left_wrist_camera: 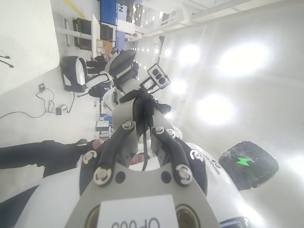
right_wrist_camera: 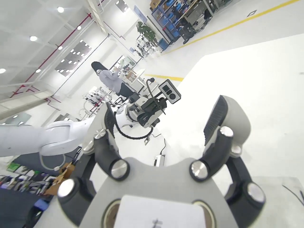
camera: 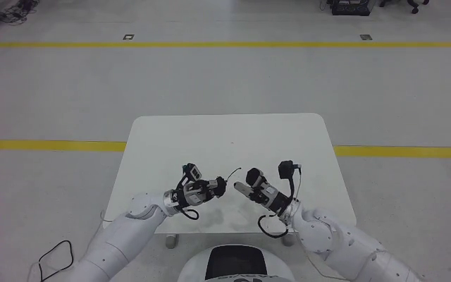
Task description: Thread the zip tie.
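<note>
Left gripper [camera: 213,187]: over the near half of the desk [camera: 225,134], just left of centre, and its fingers [left_wrist_camera: 127,129] are clenched tight on the zip tie [camera: 234,172].
Zip tie: thin and black, pinched at 1 end in the left gripper. Its free end pokes out to the right and towards the far side, over the gap between the 2 grippers.
Right gripper [camera: 241,189]: just right of centre, pointed straight at the left gripper, close to it but apart. Its fingers [right_wrist_camera: 220,110] are spread wide, released, with nothing in them, and they are not touching the tie.
</note>
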Motion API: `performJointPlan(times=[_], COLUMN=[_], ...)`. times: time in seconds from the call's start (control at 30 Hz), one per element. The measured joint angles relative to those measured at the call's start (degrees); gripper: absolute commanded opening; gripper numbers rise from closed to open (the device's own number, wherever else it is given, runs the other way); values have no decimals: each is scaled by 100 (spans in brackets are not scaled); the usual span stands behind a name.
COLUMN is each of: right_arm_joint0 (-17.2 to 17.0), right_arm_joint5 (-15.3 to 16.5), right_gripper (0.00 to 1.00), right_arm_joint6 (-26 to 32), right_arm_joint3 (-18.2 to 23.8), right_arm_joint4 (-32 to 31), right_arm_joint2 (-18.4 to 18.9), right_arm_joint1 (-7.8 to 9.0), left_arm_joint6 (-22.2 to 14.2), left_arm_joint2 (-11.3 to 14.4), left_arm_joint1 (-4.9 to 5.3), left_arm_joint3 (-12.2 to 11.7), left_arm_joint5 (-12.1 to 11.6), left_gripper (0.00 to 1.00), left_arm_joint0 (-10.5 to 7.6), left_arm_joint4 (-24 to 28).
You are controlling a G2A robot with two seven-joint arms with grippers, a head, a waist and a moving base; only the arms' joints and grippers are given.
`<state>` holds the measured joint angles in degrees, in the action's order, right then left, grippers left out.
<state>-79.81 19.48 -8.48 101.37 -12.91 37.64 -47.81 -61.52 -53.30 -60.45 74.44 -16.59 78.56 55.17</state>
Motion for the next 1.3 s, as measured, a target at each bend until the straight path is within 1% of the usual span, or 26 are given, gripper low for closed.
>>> performJointPlan(times=[0.13,0.3,0.43,0.57,0.67,0.77,0.87,1.0,1.13,1.2,1.3], right_arm_joint0=[113,169,102,-39,-183,-356,-527,-729,-838,-842,-840], right_arm_joint5=[0,0,0,0,0,0,0,0,0,0,0], right_gripper=[100,100,100,100,100,100,100,100,100,100,100], right_arm_joint6=[517,1364,2059,2848,3561,4272,4935,5764,6577,6778,6678], right_arm_joint3=[162,280,323,318,275,166,48,-171,-389,-420,-414], right_arm_joint4=[572,1342,1831,2289,2673,3008,3262,3521,3771,3804,3797], right_arm_joint2=[20,221,515,920,1285,1702,2114,2642,3032,3076,3062], right_arm_joint1=[150,240,228,149,37,-128,-337,-684,-1026,-1063,-1050], left_arm_joint6=[-212,-425,-570,-669,-700,-731,-790,-819,-880,-866,-855], left_arm_joint2=[-45,-132,-226,-327,-375,-404,-419,-425,-393,-374,-373], left_arm_joint1=[-7,-4,6,22,30,31,28,18,-3,-11,-12], left_arm_joint3=[-91,-156,-180,-193,-170,-147,-135,-155,-186,-215,-219], left_arm_joint5=[17,41,59,64,69,79,102,137,184,192,189], left_gripper=[0,0,0,0,0,0,0,0,0,0,0], left_arm_joint0=[-28,-25,-2,28,62,87,101,103,89,75,72], left_arm_joint4=[169,350,491,556,564,580,616,637,682,654,640])
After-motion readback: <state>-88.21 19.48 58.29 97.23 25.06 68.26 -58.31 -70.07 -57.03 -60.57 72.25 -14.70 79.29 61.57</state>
